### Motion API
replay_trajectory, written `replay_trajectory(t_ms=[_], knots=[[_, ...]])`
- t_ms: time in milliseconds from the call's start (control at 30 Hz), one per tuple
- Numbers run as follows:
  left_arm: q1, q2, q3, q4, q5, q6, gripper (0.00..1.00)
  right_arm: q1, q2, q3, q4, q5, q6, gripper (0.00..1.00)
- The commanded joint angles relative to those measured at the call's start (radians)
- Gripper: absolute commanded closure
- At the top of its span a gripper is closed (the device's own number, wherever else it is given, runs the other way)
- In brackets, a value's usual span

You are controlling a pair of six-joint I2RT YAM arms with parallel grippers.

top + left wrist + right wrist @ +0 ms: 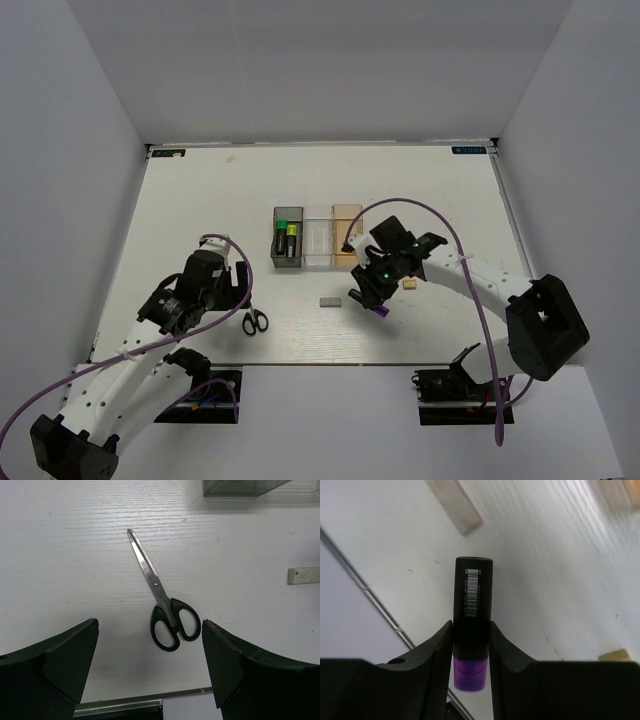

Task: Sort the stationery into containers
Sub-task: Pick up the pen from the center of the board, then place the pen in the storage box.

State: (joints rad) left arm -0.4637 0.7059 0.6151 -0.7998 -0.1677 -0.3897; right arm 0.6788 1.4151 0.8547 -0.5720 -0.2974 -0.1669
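Right gripper [470,635] is clamped on the purple highlighter [473,595], right of centre in the top view. Left gripper [149,627] hangs spread wide at lower left. Three bins [318,262] stand in a row mid-frame. Black scissors [167,615] lie flat near the left gripper. Grey eraser [330,300] lies just below the bins.

Between the wide-apart fingers of my left claw [149,630] the black-handled scissors [167,615] lie flat, with bare table on both sides of them, so there is room around the handles. The smoky dark grey bin [235,487] stands beyond the blade tip, well apart. My right claw [471,630] has no free gap: the purple highlighter [473,595] fills it. Near this claw the grey eraser [330,300] lies on its left, the tiny tan block [409,284] on its right, and the orange-tan bin [346,240] just behind.
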Motion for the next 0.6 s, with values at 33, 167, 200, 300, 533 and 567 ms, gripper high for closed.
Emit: replay_trajectory(t_ms=[33, 167, 200, 300, 533, 567], knots=[[0.005, 0.004, -0.005, 0.017, 0.004, 0.009, 0.06, 0.033, -0.003, 0.145, -0.069, -0.197, -0.065, 1.0], [0.007, 0.013, -0.002, 0.017, 0.0, 0.008, 0.06, 0.07, 0.106, 0.382, -0.06, -0.21, -0.019, 1.0], [0.007, 0.015, -0.005, 0.016, -0.003, 0.006, 0.06, 0.076, 0.175, 0.417, -0.042, -0.206, 0.021, 1.0], [0.008, 0.009, -0.008, 0.019, -0.009, 0.006, 0.06, 0.111, 0.308, 0.618, 0.0, -0.177, 0.09, 1.0], [0.007, -0.011, -0.011, 0.011, -0.047, 0.008, 0.06, 0.163, 0.568, 0.929, 0.098, 0.154, 0.427, 1.0], [0.007, -0.011, -0.011, 0.013, -0.052, 0.009, 0.06, 0.165, 0.577, 0.949, 0.097, 0.193, 0.455, 1.0]])
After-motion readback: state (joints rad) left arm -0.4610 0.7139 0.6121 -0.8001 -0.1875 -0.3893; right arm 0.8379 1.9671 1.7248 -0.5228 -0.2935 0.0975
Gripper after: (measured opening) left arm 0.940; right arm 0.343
